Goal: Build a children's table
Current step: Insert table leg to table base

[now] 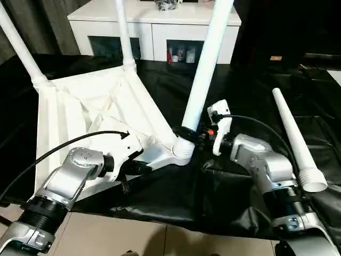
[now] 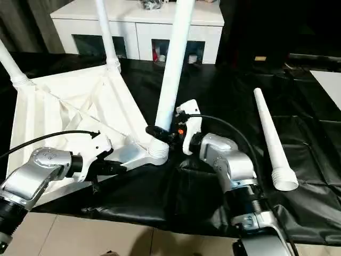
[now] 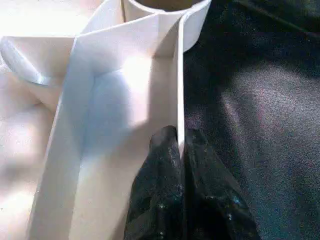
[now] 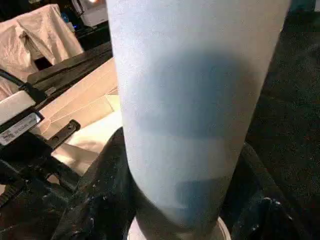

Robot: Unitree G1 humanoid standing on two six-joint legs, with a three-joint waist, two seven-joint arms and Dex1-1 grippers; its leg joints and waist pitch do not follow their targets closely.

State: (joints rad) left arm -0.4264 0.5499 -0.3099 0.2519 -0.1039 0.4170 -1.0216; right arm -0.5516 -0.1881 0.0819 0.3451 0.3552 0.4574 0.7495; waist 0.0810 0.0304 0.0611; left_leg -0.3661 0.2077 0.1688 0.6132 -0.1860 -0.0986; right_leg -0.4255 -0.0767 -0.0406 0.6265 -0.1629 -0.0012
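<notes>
Left gripper (image 3: 181,150): clamped on a rim wall of the upturned table top (image 1: 80,106).
Right gripper (image 1: 187,133): closed around the leg (image 1: 205,69) just above its corner socket (image 1: 182,152).
Loose leg (image 1: 295,140): lying near the work table's (image 1: 234,197) right edge.

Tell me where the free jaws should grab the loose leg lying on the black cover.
Grip the loose leg mid-shaft, coming straight down from above. It lies flat on the black cover with bare cover on both sides, and the round tapered tube fits between the jaws there. Avoid the flared ribbed end nearest the robot.
</notes>
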